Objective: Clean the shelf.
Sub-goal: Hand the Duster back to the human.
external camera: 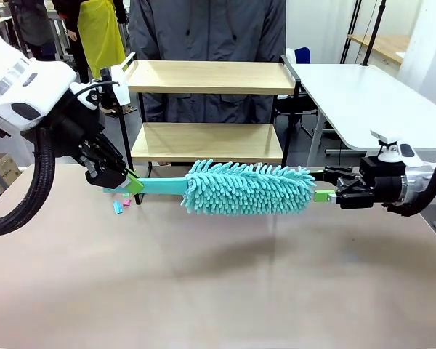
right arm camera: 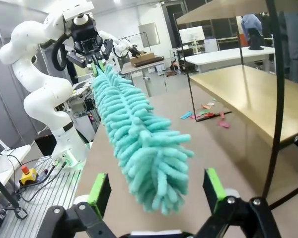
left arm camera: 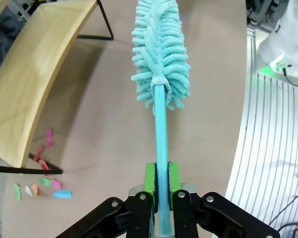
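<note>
Teal duster [left arm camera: 161, 64]; paper scraps [left arm camera: 42, 183] beside shelf [left arm camera: 35, 84]

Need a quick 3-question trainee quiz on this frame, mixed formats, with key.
1. True or false: the left tool is shut on the duster handle.
2. The right tool is: A) shut on the duster's fluffy tip, B) open at the duster's fluffy tip, C) resting on the shelf.
3. Fill in: the coloured paper scraps lie on the table beside the shelf's ____ board.

Key: 1 true; 2 B; 3 lower.
</note>
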`<state>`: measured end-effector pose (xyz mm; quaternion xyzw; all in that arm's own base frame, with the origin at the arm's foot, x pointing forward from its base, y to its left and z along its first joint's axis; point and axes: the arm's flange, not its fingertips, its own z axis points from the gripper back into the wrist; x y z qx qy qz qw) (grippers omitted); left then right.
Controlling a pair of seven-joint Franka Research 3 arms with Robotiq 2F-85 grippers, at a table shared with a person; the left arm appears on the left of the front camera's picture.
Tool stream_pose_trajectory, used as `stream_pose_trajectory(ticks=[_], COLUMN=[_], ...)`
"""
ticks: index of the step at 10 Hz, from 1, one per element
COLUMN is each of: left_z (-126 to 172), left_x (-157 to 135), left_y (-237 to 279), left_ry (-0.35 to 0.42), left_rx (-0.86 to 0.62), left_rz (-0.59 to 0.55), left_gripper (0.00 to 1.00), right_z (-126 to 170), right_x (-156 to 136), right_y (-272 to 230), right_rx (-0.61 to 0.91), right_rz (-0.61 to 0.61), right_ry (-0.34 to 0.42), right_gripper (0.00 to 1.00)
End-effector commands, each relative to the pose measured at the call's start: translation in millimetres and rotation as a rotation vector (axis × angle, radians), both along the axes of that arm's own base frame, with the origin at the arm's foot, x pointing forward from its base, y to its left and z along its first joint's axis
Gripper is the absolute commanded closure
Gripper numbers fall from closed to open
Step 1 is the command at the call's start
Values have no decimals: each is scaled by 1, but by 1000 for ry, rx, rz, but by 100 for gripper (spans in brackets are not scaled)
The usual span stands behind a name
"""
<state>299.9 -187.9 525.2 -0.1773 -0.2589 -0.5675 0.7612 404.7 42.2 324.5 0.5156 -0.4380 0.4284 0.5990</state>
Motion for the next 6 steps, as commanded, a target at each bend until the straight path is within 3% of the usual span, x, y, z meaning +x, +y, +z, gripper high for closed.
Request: stream_pose_trajectory(ticks=[1,6], left_z=[4,4], left_x=[-2,-2], left_y=[0,0], left_ry=[7,7], left_rx=[-16,-16], left_rz=[4,4], left_gripper=[87,87], right_z=[-16,-26], right_x=[10,1], right_y=[4,25], right_rx=[44,206], right_rz=[32,106], right_ry=[17,71], right_gripper=[0,0])
